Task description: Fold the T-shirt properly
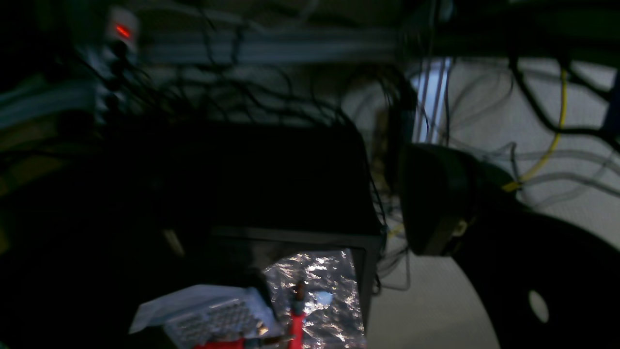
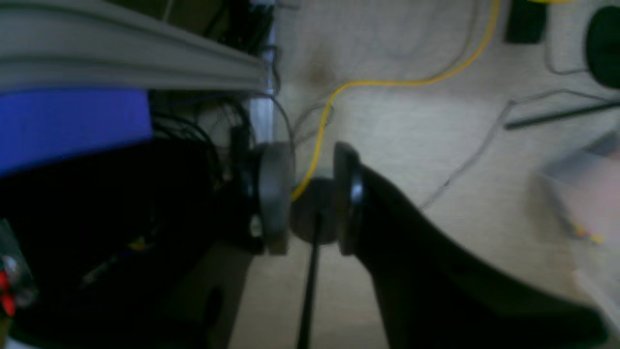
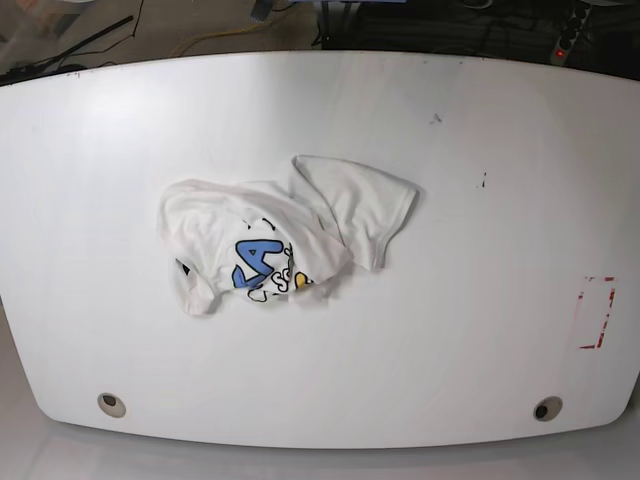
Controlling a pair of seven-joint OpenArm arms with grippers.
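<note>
The T-shirt (image 3: 285, 240) lies crumpled on the white table (image 3: 480, 330), a little left of the middle in the base view and well away from every edge. It is white cotton, bunched into an uneven heap with soft folds and shadowed creases. Part of the front print shows at the lower middle of the heap: a large blue bubble letter, with a bit of yellow and some black outline just beside it. The rest of what shows is plain white. One flap with a seamed edge sticks out toward the upper right, and a smaller rounded lobe hangs at the lower left. The heap is wider than it is deep, its long axis running roughly left to right across the table, tipped slightly upward at the right end. Which end is the neck and which the hem cannot be told.

Neither arm appears in the base view. In the right wrist view the right end effector (image 2: 312, 198) is off the table, above pale floor and a yellow cable (image 2: 387, 83); its jaws stand a little apart with nothing between them. In the dark left wrist view both fingers of the left end effector are visible, one only dimly, and they stand wide open
</note>
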